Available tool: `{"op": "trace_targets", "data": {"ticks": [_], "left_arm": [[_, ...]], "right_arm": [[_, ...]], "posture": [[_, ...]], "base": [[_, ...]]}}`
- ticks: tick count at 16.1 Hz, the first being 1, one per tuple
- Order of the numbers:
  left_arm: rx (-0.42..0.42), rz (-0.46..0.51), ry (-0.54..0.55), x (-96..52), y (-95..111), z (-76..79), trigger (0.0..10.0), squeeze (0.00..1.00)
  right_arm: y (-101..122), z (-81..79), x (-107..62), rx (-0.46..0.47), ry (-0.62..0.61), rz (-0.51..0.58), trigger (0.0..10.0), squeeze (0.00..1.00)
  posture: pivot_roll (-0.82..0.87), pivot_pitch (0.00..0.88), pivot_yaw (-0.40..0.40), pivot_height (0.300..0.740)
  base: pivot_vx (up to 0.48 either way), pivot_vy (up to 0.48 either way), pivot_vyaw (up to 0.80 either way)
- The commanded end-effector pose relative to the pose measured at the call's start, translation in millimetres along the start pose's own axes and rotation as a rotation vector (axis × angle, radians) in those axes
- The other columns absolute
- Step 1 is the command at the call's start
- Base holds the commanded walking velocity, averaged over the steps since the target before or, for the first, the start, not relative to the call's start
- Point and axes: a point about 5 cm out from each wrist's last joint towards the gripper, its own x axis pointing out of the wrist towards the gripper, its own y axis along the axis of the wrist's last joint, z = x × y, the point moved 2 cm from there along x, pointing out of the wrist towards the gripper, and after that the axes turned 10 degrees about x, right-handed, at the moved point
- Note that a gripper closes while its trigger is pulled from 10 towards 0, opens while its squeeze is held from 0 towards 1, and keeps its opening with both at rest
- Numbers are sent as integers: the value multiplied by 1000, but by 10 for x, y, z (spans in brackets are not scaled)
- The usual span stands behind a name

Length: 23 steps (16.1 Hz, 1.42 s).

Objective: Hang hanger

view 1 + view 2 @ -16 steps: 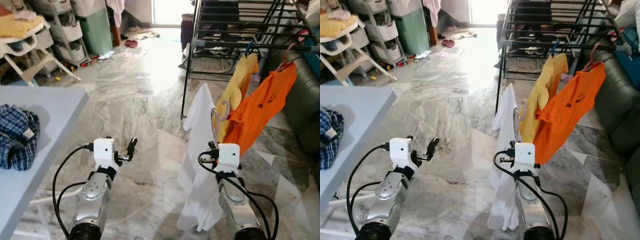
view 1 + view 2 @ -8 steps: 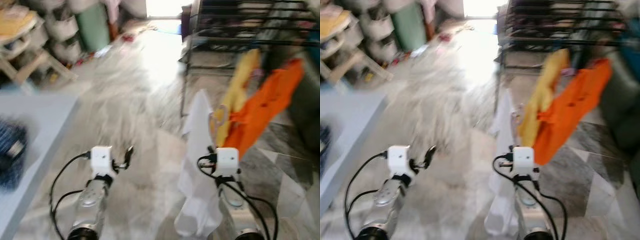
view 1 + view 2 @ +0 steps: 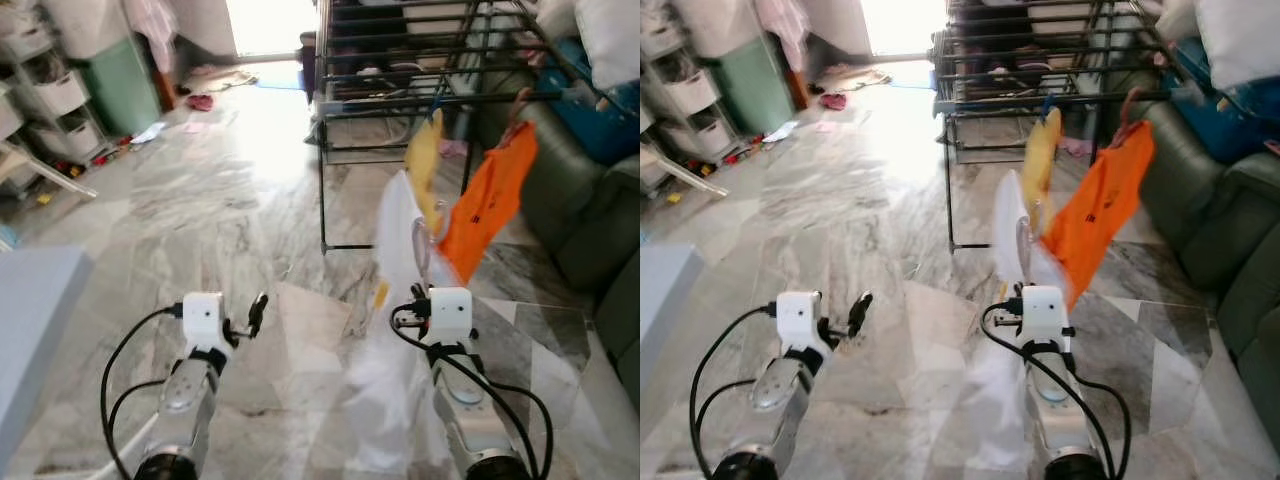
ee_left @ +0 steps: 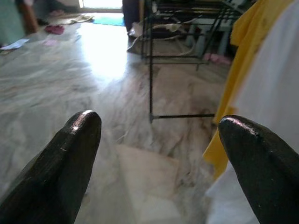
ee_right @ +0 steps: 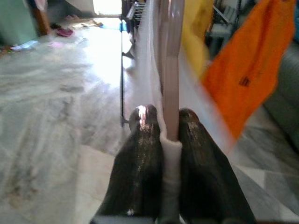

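Close in front of the robot, the right end effector [image 5: 170, 135] is raised over the marble floor [image 3: 200, 200], and its two black fingers [image 5: 142, 154] are pressed tight on the neck of a pale hanger [image 5: 172, 70]. On this hanger a white garment [image 3: 400, 260] hangs down beside and behind the right arm. The hook of the hanger stands upright above the fingers. The left end effector [image 3: 257, 310] is held at about the same height on the robot's left side; its fingers [image 4: 74, 154] are spread wide and grip nothing. At the left edge, a corner of the grey worktop [image 3: 30, 330] is visible. Just behind the white garment, a yellow garment [image 3: 425, 160] and an orange shirt [image 3: 490, 200] hang from a bar of the black drying rack [image 3: 400, 60]. The hanger in the right end effector is near this rack but does not touch it. To the right of the rack there is a dark green sofa [image 3: 600, 220]. Farther away on the left stand a green bin [image 3: 125, 70] and white storage drawers [image 3: 50, 90], with bright light from a doorway behind.
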Motion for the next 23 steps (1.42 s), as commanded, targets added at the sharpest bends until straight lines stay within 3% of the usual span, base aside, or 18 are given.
{"op": "trace_targets", "data": {"ticks": [1, 8, 14, 18, 23], "left_arm": [[-4, 7, -17, 16, 16, 76, 10000, 0], [2, 10, -23, 21, 25, 81, 10000, 0], [5, 10, -32, 34, 33, 83, 10000, 0], [-2, 2, -42, 36, 17, 103, 10000, 0], [-1, -3, -54, 30, 1, 140, 10000, 0]], "right_arm": [[171, 37, 66, -8, -7, 62, 10000, 0], [50, -19, 20, -21, 31, 14, 10000, 0], [-71, -237, 0, -8, 137, -52, 10000, 0], [-105, -287, -7, 8, 158, -69, 10000, 0], [-106, -260, -4, 21, 141, -70, 10000, 0]], "posture": [[-157, 0, 65, 740], [-157, 0, 67, 740], [-154, 0, 69, 740], [-150, 0, 66, 740], [-155, 0, 70, 740]], "base": [[337, 0, 513], [260, 0, 130], [0, 0, 0], [0, 425, 0], [0, 456, -605]]}}
